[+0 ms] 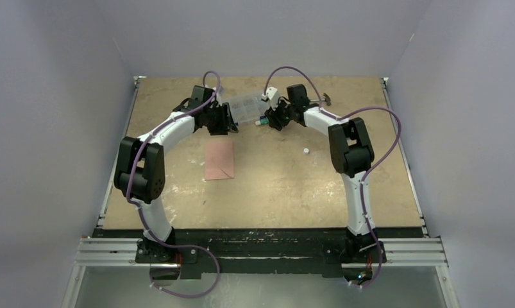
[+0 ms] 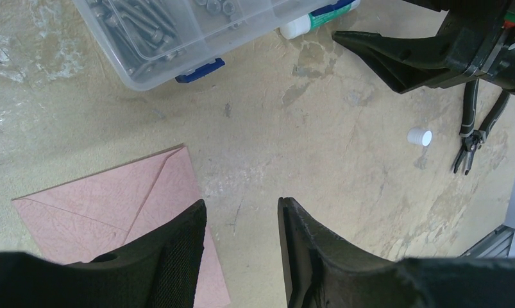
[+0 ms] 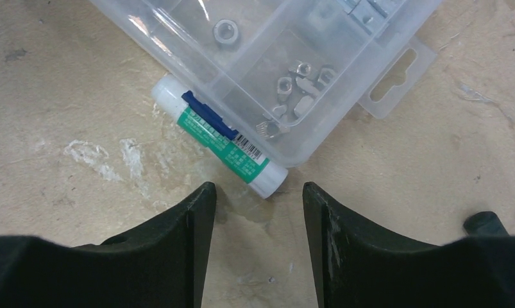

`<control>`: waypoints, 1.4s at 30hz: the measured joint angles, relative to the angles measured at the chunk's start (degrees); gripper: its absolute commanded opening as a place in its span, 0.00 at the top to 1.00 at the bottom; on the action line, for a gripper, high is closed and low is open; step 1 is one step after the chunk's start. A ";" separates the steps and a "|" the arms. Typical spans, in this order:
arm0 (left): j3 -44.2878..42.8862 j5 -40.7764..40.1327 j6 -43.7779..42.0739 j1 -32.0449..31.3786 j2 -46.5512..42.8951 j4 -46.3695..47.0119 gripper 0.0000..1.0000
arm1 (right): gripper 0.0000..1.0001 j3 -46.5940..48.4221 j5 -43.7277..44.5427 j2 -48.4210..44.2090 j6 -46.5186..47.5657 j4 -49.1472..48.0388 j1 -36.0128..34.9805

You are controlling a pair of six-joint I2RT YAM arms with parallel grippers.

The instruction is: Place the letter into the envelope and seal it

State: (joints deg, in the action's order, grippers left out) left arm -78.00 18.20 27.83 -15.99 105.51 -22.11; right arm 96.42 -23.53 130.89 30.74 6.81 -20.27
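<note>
The salmon-pink envelope (image 1: pixel 219 160) lies flat on the table, its diagonal seams showing in the left wrist view (image 2: pixel 107 205). No other letter is in view. My left gripper (image 1: pixel 227 125) is open and empty, hovering just beyond the envelope's far end; in its own view (image 2: pixel 242 206) its left finger overlaps the envelope's corner. My right gripper (image 1: pixel 269 122) is open and empty, its fingertips (image 3: pixel 258 188) just short of a green-and-white glue stick (image 3: pixel 219 138) that lies against a clear compartment box (image 3: pixel 267 58).
The clear box (image 1: pixel 245 108) of screws and nuts sits at the back between both grippers. A small white cap (image 1: pixel 305 151) lies right of centre. Black pliers (image 1: pixel 325 99) lie at the back right. Grey walls surround the table.
</note>
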 measured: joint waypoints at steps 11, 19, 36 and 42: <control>0.00 0.00 0.02 0.00 0.15 -0.15 0.60 | 0.57 -0.46 -0.26 -0.39 -1.40 1.33 -1.01; 0.00 0.02 0.02 0.00 1.81 -0.26 0.62 | 0.57 -6.19 0.50 -4.15 -4.17 1.09 -2.47; 0.00 -0.44 0.02 0.00 2.38 -1.18 0.63 | 0.29 -3.65 16.37 -3.02 -10.99 -1.18 -7.63; 0.00 -0.50 0.02 0.00 2.38 -1.46 0.63 | 0.29 -3.21 14.29 -2.69 -10.40 -1.05 -8.07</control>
State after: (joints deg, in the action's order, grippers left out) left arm -78.00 17.69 27.86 -15.99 107.90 -23.57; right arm 93.21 -9.23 128.20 20.34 5.76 -28.34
